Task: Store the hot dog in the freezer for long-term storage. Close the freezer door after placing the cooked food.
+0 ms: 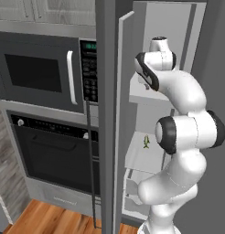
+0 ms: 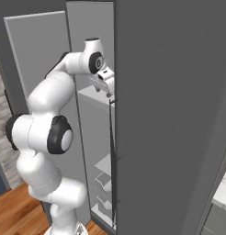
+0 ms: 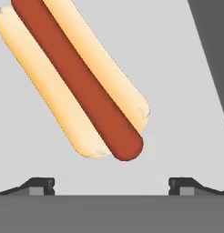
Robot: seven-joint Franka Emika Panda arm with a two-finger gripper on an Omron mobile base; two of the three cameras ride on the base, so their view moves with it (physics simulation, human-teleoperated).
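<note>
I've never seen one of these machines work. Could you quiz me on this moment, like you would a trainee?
1. True or false: the hot dog is clamped between the gripper fingertips.
2. What lies beneath the hot dog: A) a white shelf, B) the wooden floor, C) the microwave?
3. Is the freezer door open or closed?

Key: 1 false, the tips stand wide apart, clear of it. 2 A. 3 open.
</note>
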